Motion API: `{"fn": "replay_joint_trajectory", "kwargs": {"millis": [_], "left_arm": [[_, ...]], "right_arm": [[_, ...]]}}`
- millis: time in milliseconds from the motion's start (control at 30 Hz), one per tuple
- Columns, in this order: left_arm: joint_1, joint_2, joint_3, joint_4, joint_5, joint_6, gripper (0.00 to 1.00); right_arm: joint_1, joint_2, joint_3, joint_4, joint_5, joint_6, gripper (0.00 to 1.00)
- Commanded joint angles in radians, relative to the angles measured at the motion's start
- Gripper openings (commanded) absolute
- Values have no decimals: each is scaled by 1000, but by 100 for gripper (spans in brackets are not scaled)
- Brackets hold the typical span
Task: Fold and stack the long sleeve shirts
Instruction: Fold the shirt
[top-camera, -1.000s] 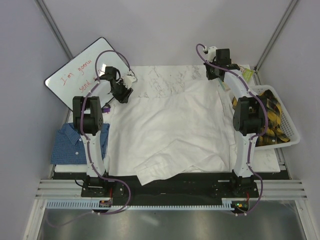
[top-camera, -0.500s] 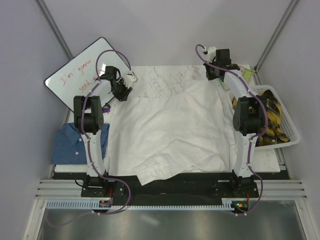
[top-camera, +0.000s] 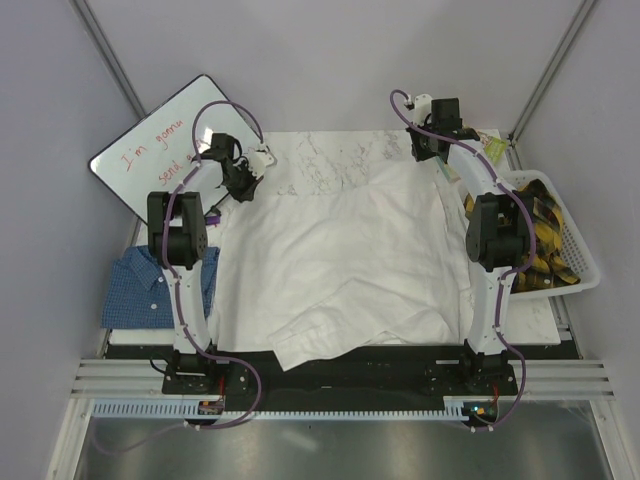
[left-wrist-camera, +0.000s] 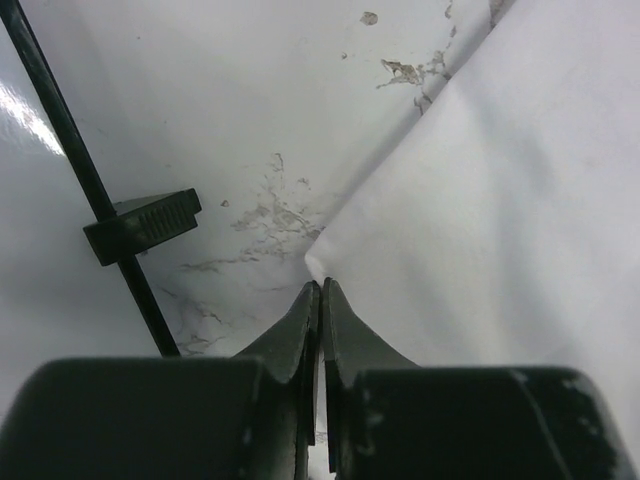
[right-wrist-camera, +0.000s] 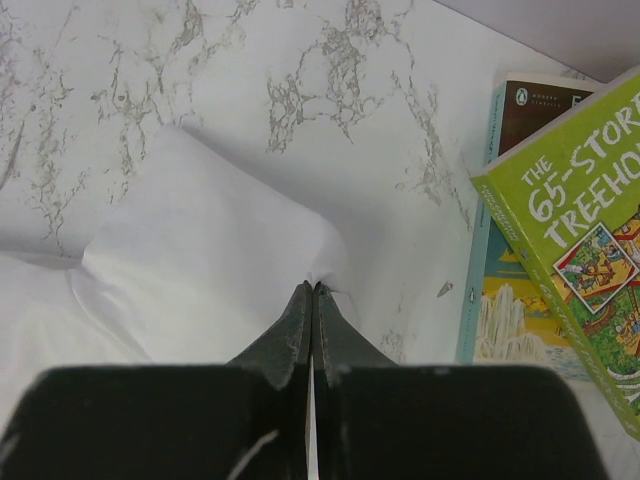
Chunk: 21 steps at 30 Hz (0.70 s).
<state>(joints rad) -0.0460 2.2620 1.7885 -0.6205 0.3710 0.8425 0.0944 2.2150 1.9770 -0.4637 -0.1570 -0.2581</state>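
The white shirt (top-camera: 340, 260) lies spread over most of the marbled counter (top-camera: 330, 150). With the left fingers (left-wrist-camera: 297, 335) pinching its far-left corner and the right fingers (right-wrist-camera: 293, 335) pinching its far-right corner, both should probably lift level and travel together toward the near edge, keeping the cloth taut. The blue shirt (top-camera: 140, 290) sits folded beside the counter's left edge, a whiteboard (top-camera: 150, 140) leans past the far-left corner, a basket (top-camera: 588, 272) sits off the right edge, and 2 books (right-wrist-camera: 560, 230) lie at the far-right corner.

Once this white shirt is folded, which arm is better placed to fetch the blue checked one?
Left, probably. The blue checked cloth shirt lies just outside the left arm, near its base. The right claw is across the large white cloth shirt, pinching its far right corner.
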Motion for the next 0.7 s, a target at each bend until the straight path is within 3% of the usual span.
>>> {"fn": "replay_joint_trajectory", "kwargs": {"millis": [0, 667], "left_arm": [[-2, -110, -31, -13, 63, 12, 5], [5, -467, -374, 67, 34, 95, 2]], "right_arm": [[-4, -92, -10, 10, -30, -3, 0], [-13, -434, -348, -29, -84, -59, 0]]}}
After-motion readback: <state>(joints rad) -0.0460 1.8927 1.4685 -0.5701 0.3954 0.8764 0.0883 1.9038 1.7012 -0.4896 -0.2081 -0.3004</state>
